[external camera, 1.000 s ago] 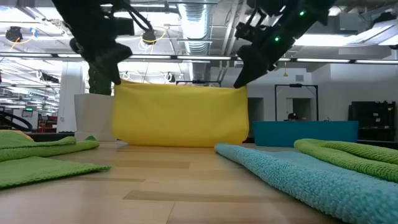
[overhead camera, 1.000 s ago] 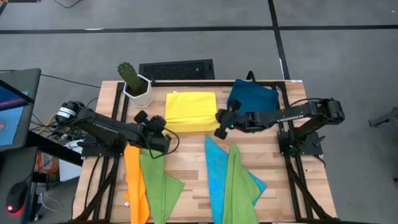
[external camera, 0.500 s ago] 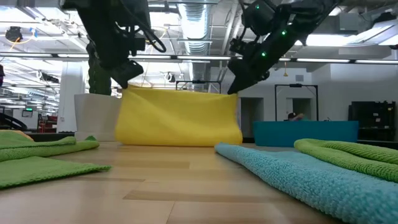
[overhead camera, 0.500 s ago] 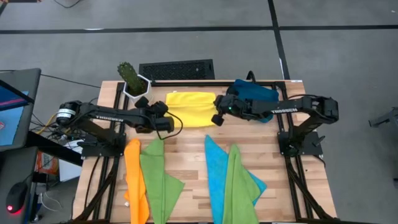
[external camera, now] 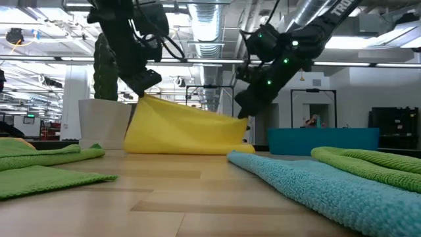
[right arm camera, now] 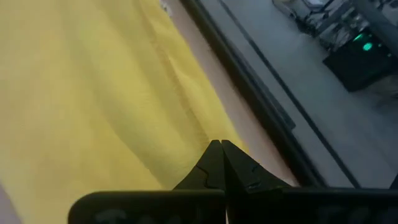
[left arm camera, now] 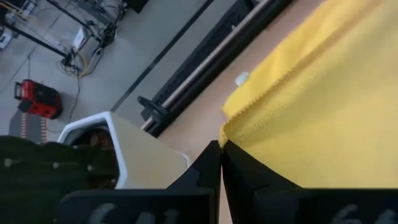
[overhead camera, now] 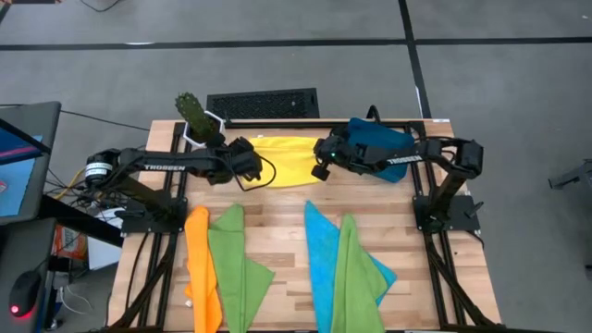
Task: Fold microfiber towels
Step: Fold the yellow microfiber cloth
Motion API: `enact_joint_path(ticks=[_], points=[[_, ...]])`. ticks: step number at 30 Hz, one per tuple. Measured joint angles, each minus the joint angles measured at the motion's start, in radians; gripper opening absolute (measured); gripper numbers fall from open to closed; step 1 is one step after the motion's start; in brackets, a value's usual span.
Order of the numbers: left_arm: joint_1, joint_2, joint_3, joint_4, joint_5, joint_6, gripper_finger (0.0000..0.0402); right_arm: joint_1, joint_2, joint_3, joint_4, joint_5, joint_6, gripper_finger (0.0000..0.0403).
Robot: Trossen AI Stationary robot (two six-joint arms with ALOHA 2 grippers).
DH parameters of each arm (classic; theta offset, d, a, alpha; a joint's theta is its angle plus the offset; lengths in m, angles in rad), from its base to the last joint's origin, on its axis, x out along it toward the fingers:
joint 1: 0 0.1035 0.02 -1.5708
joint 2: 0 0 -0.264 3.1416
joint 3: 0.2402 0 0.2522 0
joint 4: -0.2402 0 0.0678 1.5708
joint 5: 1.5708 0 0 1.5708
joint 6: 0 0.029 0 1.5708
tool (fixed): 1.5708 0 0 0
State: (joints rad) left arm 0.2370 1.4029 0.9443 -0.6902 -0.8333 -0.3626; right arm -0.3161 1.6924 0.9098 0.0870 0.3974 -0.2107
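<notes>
Grippers pinch the yellow towel (overhead camera: pixel 285 159) at the worktop's far edge: our left gripper (overhead camera: pixel 248 164) is clamped on one corner, our right gripper (overhead camera: pixel 321 166) on the other. We judge its long axis spans between them, both arms equally near.

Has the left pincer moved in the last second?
Yes. The left pincer, shut on the yellow towel, has travelled toward the table's far edge, ending near the cactus pot.
</notes>
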Motion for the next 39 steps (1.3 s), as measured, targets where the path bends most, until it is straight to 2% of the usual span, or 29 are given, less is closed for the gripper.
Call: enact_joint_path(ticks=[9,21,28,32,39], points=[[0.015,0.000,0.000,0.017,0.011,0.041,0.0002,0.013,-0.122,0.000,-0.046,0.000,0.001,0.0008],[0.063,0.008,0.000,0.108,0.032,0.070,0.0002,-0.012,0.015,-0.001,-0.028,-0.001,0.022,0.0008],[0.073,0.029,0.000,0.128,0.067,0.090,0.0002,0.000,-0.016,-0.001,-0.031,0.057,-0.005,0.0008],[0.073,0.048,0.000,0.132,0.063,0.091,0.0002,0.002,-0.047,0.000,-0.039,0.057,-0.007,0.0008],[0.088,0.080,-0.001,0.176,0.068,0.120,0.0002,-0.038,-0.017,-0.001,-0.052,0.030,0.008,0.0008]])
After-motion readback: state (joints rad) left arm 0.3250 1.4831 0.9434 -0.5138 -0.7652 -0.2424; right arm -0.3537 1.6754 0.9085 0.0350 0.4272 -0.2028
